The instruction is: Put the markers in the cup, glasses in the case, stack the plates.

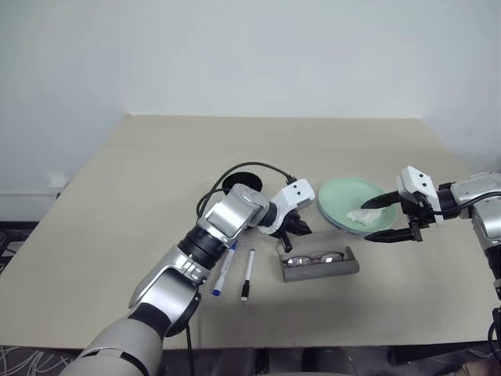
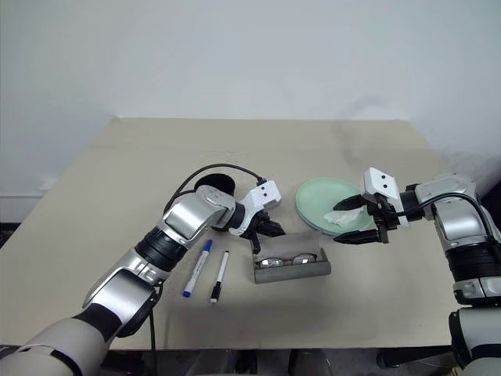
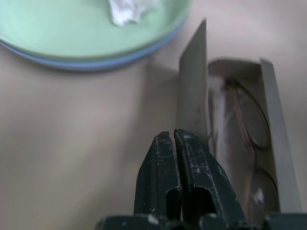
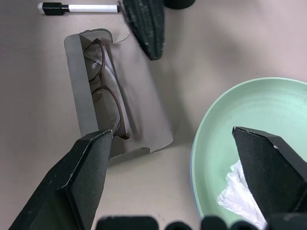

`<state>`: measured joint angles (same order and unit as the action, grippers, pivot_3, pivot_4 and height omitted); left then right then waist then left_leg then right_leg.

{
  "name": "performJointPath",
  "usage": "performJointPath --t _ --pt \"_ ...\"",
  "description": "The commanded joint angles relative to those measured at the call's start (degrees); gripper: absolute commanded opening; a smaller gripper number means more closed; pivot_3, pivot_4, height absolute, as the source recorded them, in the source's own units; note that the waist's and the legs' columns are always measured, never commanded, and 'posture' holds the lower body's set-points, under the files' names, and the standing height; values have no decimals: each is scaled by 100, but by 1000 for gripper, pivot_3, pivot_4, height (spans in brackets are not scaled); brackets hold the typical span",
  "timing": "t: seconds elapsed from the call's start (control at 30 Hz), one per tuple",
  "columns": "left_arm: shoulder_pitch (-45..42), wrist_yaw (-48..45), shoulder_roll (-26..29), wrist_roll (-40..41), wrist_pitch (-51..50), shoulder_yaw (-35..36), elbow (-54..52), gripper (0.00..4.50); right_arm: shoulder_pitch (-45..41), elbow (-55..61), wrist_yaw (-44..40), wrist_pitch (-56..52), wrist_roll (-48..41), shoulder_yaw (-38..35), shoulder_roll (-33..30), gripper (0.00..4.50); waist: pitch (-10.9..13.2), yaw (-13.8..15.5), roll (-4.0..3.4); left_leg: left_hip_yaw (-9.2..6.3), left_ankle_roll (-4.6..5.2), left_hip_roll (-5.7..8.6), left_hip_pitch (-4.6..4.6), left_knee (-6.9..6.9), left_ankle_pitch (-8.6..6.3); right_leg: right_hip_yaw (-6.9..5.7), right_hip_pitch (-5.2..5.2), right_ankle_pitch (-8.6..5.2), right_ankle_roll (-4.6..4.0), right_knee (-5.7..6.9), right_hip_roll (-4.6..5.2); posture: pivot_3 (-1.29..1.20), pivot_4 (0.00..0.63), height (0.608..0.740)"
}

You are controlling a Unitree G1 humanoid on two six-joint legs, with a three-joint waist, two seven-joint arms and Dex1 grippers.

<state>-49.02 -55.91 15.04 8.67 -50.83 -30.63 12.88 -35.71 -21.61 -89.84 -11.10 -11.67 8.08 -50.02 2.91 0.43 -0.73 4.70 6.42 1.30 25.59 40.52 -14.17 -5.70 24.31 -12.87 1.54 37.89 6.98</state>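
Observation:
The grey case (image 1: pixel 319 269) lies open near the table's front, with the glasses (image 4: pixel 103 86) inside and its lid (image 3: pixel 193 86) standing up. My left gripper (image 3: pixel 172 137) is shut and empty, its tip close behind that lid. The mint green plate (image 1: pixel 348 196) is stacked on the light blue plate (image 3: pixel 96 61), to the right of the case. My right gripper (image 2: pixel 338 225) hangs open over the plates' near rim, holding nothing. The blue-capped marker (image 2: pixel 197 269) and the black-capped marker (image 2: pixel 220 276) lie side by side left of the case. The black cup (image 2: pixel 215 186) stands behind my left arm, partly hidden.
A crumpled white tissue (image 1: pixel 362 215) rests in the green plate, between my right gripper's fingers (image 4: pixel 273 167). A black cable loops over my left forearm. The beige table (image 1: pixel 156 172) has free room at the back and left.

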Motion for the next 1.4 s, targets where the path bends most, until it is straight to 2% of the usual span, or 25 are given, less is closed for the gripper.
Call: performJointPath --t 0.03,0.77,1.03,1.27,1.33,1.4 --pt "39 -144 108 6 -63 -114 -441 30 -140 107 27 19 -44 -110 -9 4354 0 0 0 0 0 0 0 0 0 0 0 0 -1 0 0 0 0 700" --pt "497 -229 474 -12 -214 -583 -1266 30 -159 84 64 73 -16 -96 41 4354 -1 2 -1 0 0 0 -1 0 0 1 -2 -5 -7 0 0 0 0 700" --pt "415 20 528 212 -475 12 -1577 30 -134 158 60 32 -19 -81 80 4354 -1 -1 -2 0 0 0 -1 0 0 1 -1 -5 -7 0 -1 0 0 700" --pt "776 235 958 764 -1559 606 -2927 30 -159 122 39 43 13 -21 156 4354 -1 -5 -2 0 0 0 -1 -1 0 2 0 -1 0 1 -4 0 0 700" --pt "882 357 1003 959 -1939 810 -3244 387 -187 92 28 53 27 -7 180 4354 -1 1 -2 0 -1 0 -2 0 1 2 -3 -1 1 1 -5 0 0 700" --pt "1044 499 1103 1111 -2270 973 -3529 938 -229 47 5 75 45 25 221 4354 -1 -1 -2 0 -4 1 -2 0 3 1 -6 -2 1 1 -5 0 0 700"
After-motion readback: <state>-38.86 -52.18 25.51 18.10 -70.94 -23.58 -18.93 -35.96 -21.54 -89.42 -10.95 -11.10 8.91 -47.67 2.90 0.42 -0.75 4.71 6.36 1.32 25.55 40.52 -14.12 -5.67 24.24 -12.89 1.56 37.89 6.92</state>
